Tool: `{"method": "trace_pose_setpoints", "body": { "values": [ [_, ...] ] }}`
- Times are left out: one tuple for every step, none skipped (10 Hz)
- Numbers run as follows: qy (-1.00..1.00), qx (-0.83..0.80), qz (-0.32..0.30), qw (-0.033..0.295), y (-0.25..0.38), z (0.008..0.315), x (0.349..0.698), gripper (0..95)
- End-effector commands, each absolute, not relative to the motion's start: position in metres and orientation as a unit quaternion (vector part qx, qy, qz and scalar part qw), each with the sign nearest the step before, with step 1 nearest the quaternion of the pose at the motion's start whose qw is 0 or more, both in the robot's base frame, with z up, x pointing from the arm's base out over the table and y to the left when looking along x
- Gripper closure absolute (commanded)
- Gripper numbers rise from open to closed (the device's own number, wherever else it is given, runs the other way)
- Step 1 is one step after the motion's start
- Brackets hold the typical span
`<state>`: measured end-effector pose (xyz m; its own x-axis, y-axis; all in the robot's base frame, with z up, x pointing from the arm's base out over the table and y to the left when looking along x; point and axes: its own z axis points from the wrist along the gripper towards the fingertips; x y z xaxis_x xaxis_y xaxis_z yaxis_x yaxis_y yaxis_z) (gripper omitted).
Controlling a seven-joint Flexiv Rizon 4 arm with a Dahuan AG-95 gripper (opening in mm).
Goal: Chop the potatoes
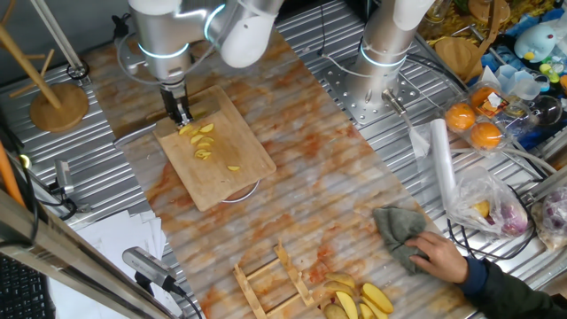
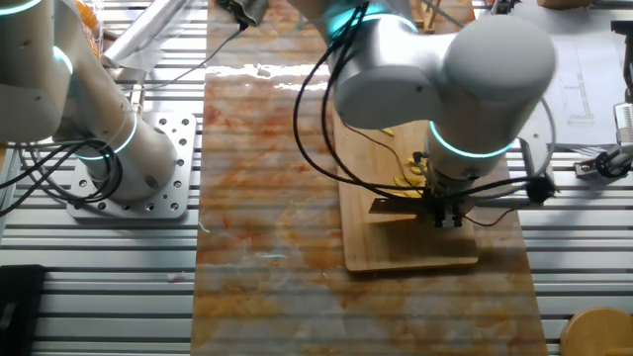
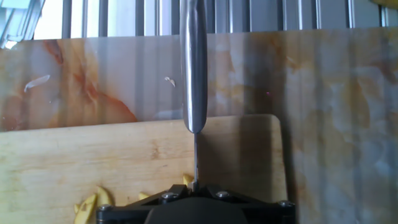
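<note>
Marbled tabletop (image 1: 310, 159) carries a bamboo board (image 1: 232, 182); the gripper (image 1: 182, 113) stands over the board's 11 o'clock corner, fingers pinching a knife (image 3: 193, 68) held blade-down; potato slices (image 1: 205, 142) lie just beside it, trailing toward 5 o'clock across the board.

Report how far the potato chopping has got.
Done: several thin yellow slices lie on the cutting board. In hand: the hand holds the knife at the board's end, over the last potato bit. Left: how much remains uncut is hidden.
</note>
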<state>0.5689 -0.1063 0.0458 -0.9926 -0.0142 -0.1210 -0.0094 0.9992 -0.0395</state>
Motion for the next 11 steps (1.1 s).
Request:
{"method": "trace_pose_setpoints", "body": {
  "values": [
    [0.997,-0.005,-0.015,0.079,-0.107,0.031,0.571,95.0],
    [0.997,-0.008,-0.016,0.081,-0.107,0.031,0.571,95.0],
    [0.997,-0.009,-0.016,0.079,-0.107,0.031,0.571,95.0],
    [0.997,-0.009,-0.016,0.075,-0.107,0.031,0.571,95.0],
    [0.997,-0.009,-0.016,0.072,-0.108,0.030,0.571,95.0],
    [0.997,-0.008,-0.015,0.074,-0.108,0.026,0.572,95.0],
    [0.997,-0.008,-0.015,0.077,-0.109,0.020,0.573,95.0],
    [0.997,-0.008,-0.016,0.077,-0.109,0.019,0.573,95.0],
    [0.997,-0.009,-0.016,0.079,-0.109,0.021,0.573,95.0],
    [0.996,-0.005,-0.016,0.090,-0.109,0.022,0.573,95.0],
    [0.995,-0.004,-0.016,0.095,-0.109,0.023,0.573,95.0]
  ]
}}
